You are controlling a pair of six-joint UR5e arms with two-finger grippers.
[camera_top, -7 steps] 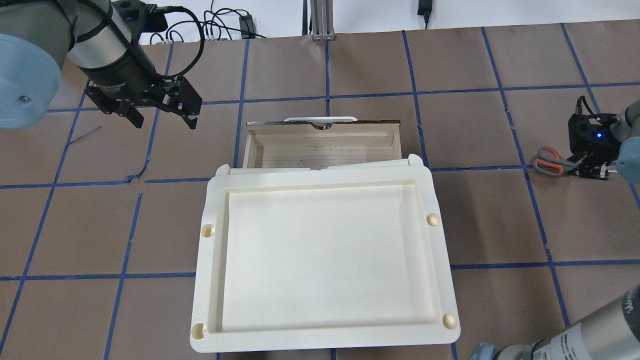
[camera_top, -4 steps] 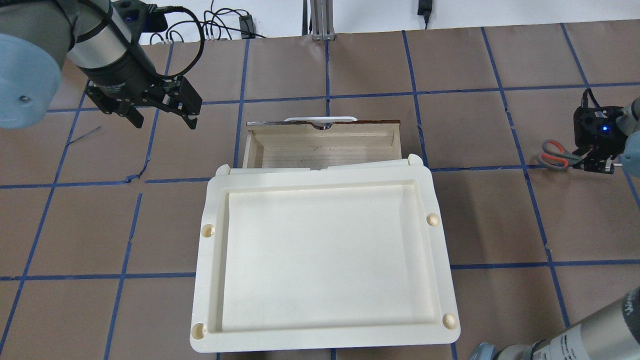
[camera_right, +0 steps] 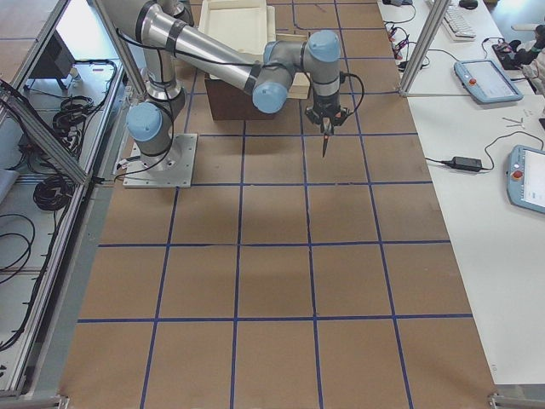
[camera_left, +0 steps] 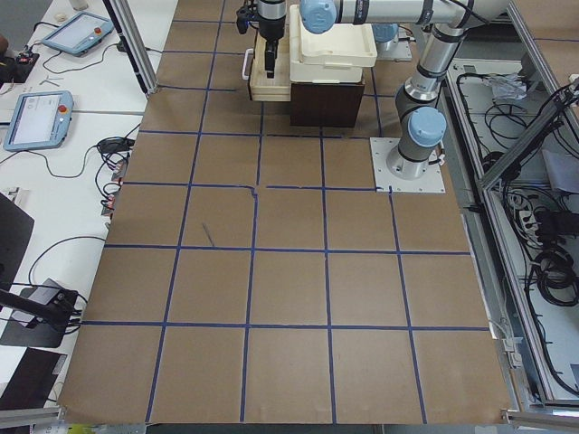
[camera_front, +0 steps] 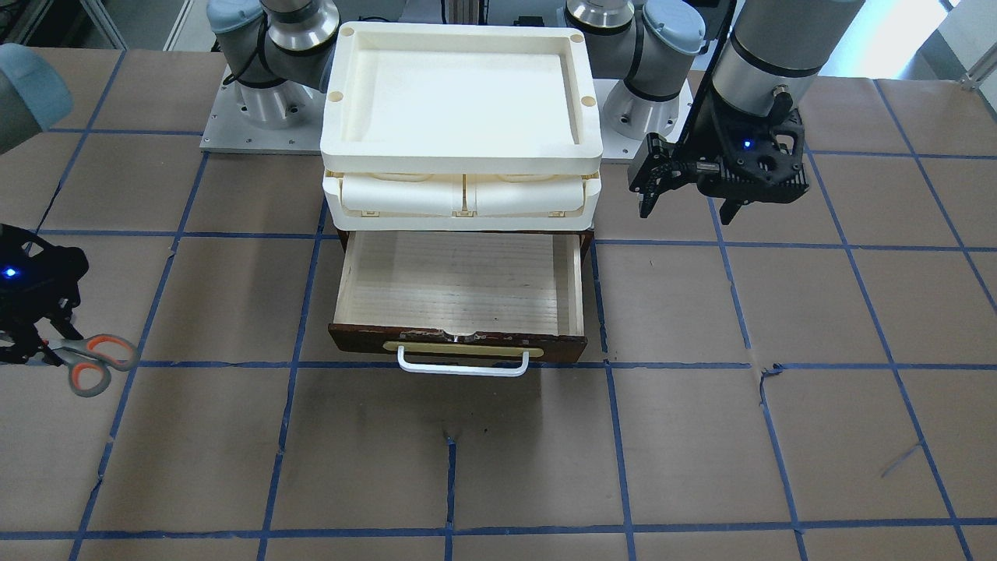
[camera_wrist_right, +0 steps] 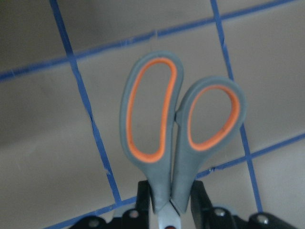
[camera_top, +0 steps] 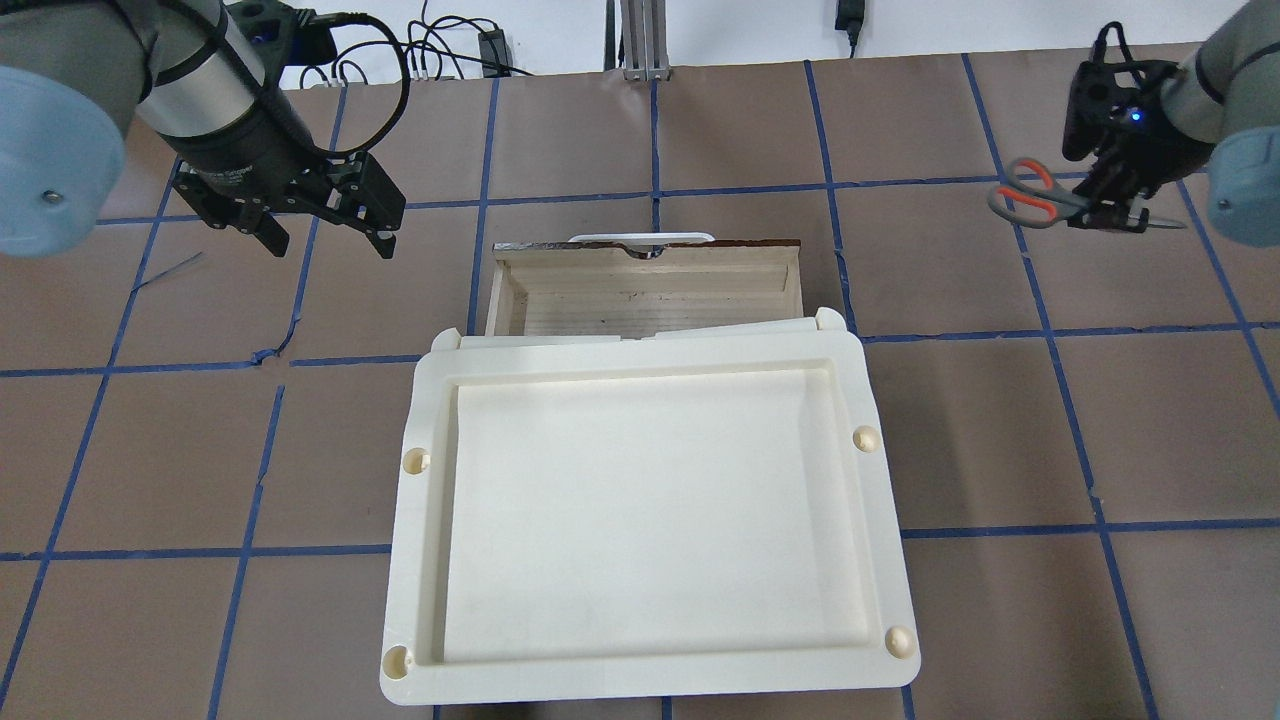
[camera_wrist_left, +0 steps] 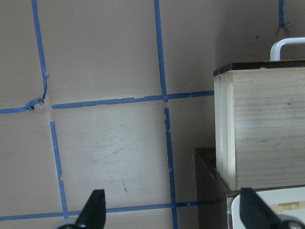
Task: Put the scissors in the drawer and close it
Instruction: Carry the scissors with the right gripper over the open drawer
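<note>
The scissors [camera_top: 1028,194], with grey-and-orange loop handles, hang in my right gripper [camera_top: 1112,207], which is shut on them at the pivot, above the table at the far right. The handles fill the right wrist view [camera_wrist_right: 178,126]. In the front view the scissors [camera_front: 92,363] are at the left edge. The drawer [camera_top: 648,293] stands pulled open and empty, with a pale wood floor [camera_front: 456,274] and a white bar handle [camera_front: 463,366]. My left gripper [camera_top: 327,238] is open and empty, hovering left of the drawer.
Cream plastic trays [camera_top: 640,352] are stacked on the brown cabinet above the drawer and cover its rear part in the overhead view. Blue tape lines grid the brown table. Cables lie at the far edge [camera_top: 450,50].
My right gripper has lifted the scissors off the table and carried them up the overhead view, toward the far side. The left arm has not moved.
</note>
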